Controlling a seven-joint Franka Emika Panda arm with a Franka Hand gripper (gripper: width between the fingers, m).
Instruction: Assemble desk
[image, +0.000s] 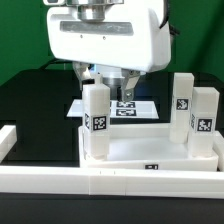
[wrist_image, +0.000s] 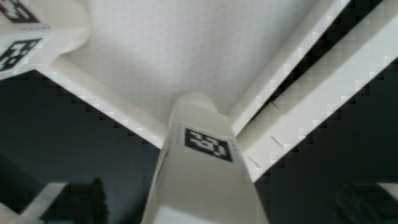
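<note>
Tabletop (image: 150, 150) sits lower centre of the exterior frame, just behind the long front rail (image: 100, 182), rim up. Four legs are upright. One leg (image: 95, 122) stands at the tabletop's near-left corner, one at its far-left corner, and two more (image: 183, 105) (image: 205, 120) stand at its right edge. Can't tell whether those two are seated in their sockets or just parked beside the tray. Marker board (image: 128, 106) lies flat behind, centre frame. Pincer (image: 115, 85) hangs upper centre, just above and slightly right of the near-left leg's top. In the wrist view that leg (wrist_image: 199, 150) runs up the middle with the tabletop (wrist_image: 178, 50) beyond. Both fingers show dimly off to the sides, clear of the leg, so the pincer is apart and gripping nothing. My read: the step in hand is fitting the near-left leg, and it stands on its own. How deep it's seated isn't visible. The next move is either to come down square over the leg, close on its flat sides and twist it home, or to lift straight up and go for another leg. Risk is a finger clipping the leg and tipping it.
</note>
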